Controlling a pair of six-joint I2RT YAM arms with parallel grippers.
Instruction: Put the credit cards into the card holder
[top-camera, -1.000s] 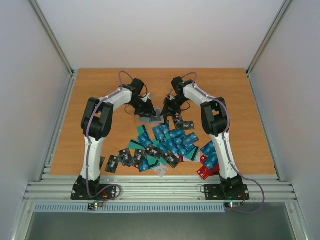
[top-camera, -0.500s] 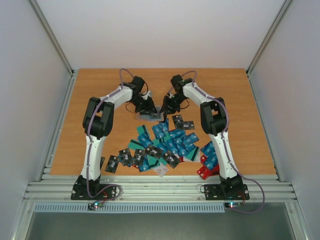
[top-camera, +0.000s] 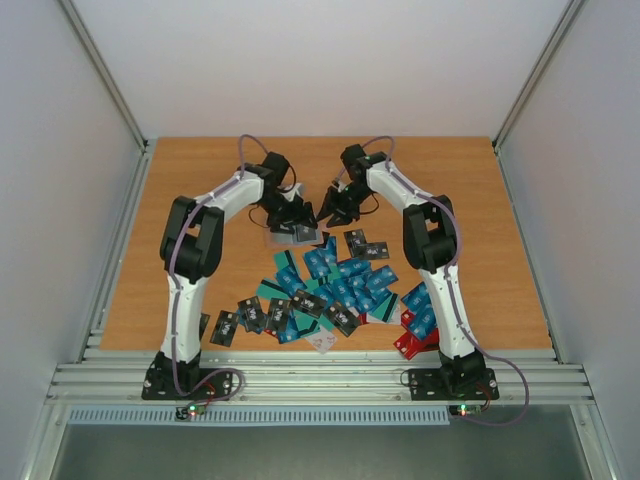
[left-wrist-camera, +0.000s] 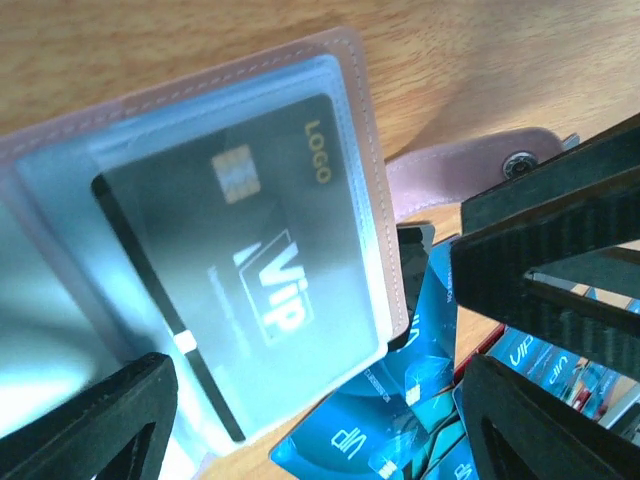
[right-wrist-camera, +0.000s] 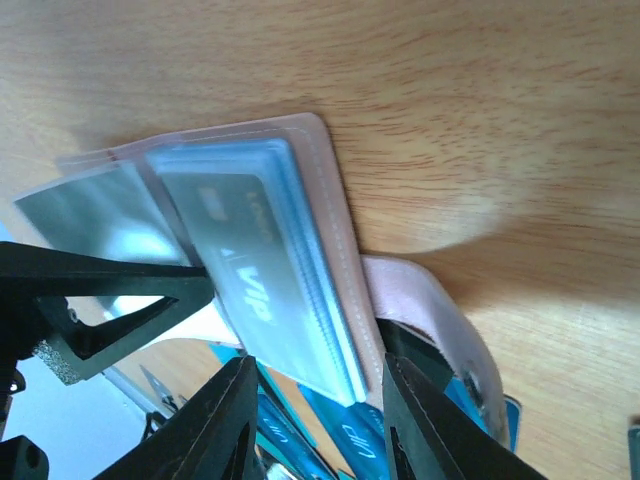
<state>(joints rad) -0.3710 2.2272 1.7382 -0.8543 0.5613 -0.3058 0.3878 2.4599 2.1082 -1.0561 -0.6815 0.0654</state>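
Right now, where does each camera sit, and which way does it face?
Top external: above and behind the bases, looking down at the table, left arm, right arm, credit cards.
Left wrist: on the left arm, looking down at the card holder; the left gripper frames it.
Right wrist: on the right arm, facing the same holder; the right gripper shows below.
Shared: both wrist views show the holder's black card.

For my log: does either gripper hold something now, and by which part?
Nothing is held. The left gripper and right gripper stand open; the card holder lies on the table.
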